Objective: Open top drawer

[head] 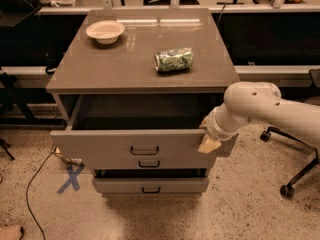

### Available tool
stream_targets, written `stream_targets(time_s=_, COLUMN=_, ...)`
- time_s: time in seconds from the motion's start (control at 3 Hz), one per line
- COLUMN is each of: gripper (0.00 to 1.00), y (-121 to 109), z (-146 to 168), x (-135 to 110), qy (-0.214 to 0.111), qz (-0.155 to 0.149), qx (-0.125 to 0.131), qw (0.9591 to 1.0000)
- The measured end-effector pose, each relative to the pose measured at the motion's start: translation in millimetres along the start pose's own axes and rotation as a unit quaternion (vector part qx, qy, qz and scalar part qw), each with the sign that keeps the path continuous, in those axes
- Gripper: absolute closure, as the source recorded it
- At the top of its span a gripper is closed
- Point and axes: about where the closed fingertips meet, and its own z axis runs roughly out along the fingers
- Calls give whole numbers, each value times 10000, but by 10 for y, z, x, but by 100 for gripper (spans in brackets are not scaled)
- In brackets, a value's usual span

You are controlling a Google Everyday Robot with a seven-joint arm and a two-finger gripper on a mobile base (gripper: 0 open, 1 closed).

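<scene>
The top drawer [100, 145] of the grey cabinet stands pulled out toward me, and its deep dark interior [135, 113] shows. Its black bar handle [144, 150] is at the centre of the wide front. My gripper [209, 141] is at the right end of that drawer front, at its top edge, with the white arm [260, 106] reaching in from the right. The handle is well to the left of the gripper. Two shorter drawer fronts, the middle drawer [149, 163] and the bottom drawer [151, 186], sit below it.
On the cabinet top [100, 69] lie a white bowl [105, 31] at the back left and a green crumpled can [173, 60] right of centre. An office chair base [295, 176] is on the floor at the right. A blue X mark [71, 178] and a cable [35, 184] are on the floor at the left.
</scene>
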Motion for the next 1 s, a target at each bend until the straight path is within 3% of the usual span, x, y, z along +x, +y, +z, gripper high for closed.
stream_targets(time_s=0.33, gripper=0, y=13, z=12, x=-8, qy=2, qz=-10, qx=-18, qw=10000)
stream_targets(time_s=1.0, gripper=0, y=305, z=26, x=-153, qy=191, qz=-320, qx=-424, qw=9984)
